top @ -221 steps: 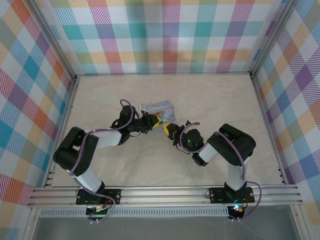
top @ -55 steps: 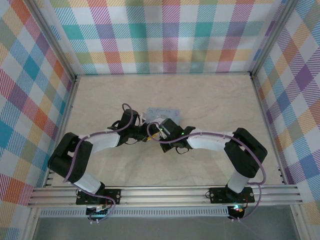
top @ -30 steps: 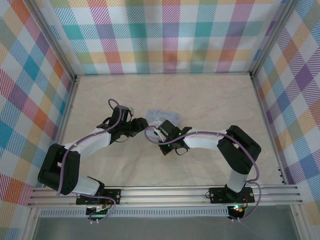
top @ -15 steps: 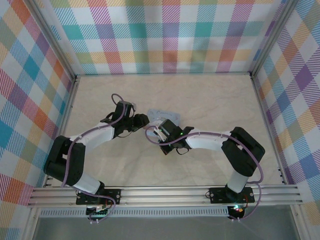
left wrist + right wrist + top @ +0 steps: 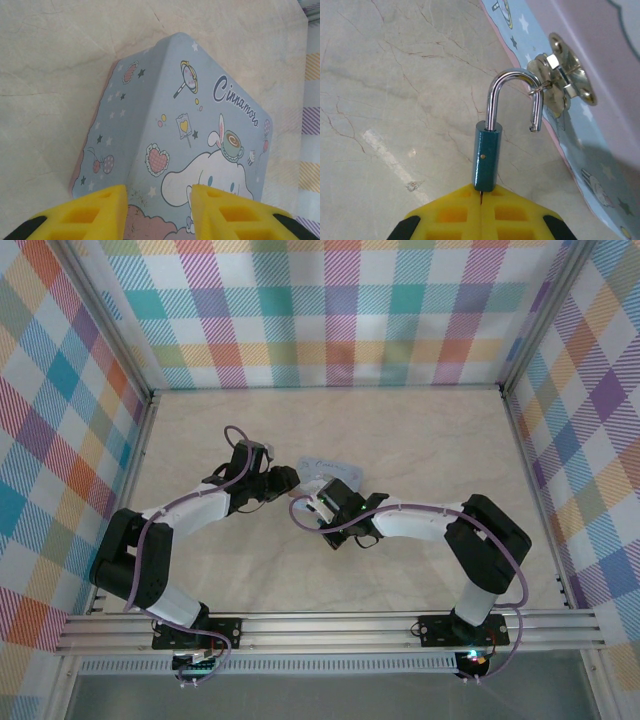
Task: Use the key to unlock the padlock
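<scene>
- Right end effector (image 5: 481,200) was clenched on the thin key in the padlock's bottom, the teal body just beyond the fingertips w/ the shackle (image 5: 495,95) pointing away.
- Padlock sat just beside the tin (image 5: 600,170) front wall. Shackle was sprung, its free end out of the body and its curve hooked thru the ring at the hasp (image 5: 565,70).
- So the lock looked open already; the step in hand was prob. unhooking it.
- To do it well: swing the body so the free end backs out along the shackle's curve. A straight pull would likely drag the tin.
- Grip should be kept firm; the key looked small & thin, so it could twist between the pads.
- Left end effector (image 5: 159,200) was released, fingers apart over the tin lid. Whether they touched the lid, couldn't tell. Pinning the tin down would prob. help.
- Around: bare marbled table (image 5: 395,75), plaid walls.
- In the way: hasp plate & nut sat close to the free end and could snag it. In the top view both arms met near the tin, so little room.
</scene>
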Available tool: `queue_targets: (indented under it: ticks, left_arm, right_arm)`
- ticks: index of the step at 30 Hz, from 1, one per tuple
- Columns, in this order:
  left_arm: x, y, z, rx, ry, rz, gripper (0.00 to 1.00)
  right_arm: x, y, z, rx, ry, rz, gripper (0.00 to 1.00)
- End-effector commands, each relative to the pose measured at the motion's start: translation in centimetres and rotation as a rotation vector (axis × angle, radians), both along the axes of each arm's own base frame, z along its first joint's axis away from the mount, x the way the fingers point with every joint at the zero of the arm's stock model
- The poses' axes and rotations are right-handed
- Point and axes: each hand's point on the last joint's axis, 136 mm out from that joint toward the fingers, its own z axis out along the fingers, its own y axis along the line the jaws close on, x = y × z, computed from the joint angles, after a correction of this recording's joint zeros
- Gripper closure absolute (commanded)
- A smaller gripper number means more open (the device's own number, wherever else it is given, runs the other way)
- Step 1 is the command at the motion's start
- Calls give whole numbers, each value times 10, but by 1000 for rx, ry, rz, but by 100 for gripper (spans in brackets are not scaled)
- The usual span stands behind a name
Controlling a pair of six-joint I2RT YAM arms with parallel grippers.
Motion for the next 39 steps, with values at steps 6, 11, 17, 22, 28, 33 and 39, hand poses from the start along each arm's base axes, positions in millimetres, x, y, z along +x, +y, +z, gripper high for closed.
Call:
queue_targets:
  ticks: [6, 11, 17, 22, 28, 33, 39]
  left_arm:
    - [2, -1, -2, -6, 11, -9, 61]
    - [2, -2, -3, -16, 14, -9, 61]
    - [1, -3, -3, -24, 17, -11, 61]
    - [0, -4, -5, -29, 25, -14, 61]
    - [-1, -3, -4, -33, 24, -12, 61]
    - [-1, -3, -3, -35, 23, -12, 61]
    - [-3, -3, -4, -41, 26, -7, 61]
  right_arm:
    - [5, 4, 16, 5, -97, 81, 100]
    - [5, 6, 15, -23, -119, 136, 100]
    - [8, 10, 14, -46, -156, 169, 100]
    - [12, 12, 12, -81, -184, 195, 100]
    - [14, 13, 12, -99, -208, 215, 100]
    - [17, 17, 15, -98, -226, 229, 100]
    - [20, 31, 22, -70, -257, 268, 100]
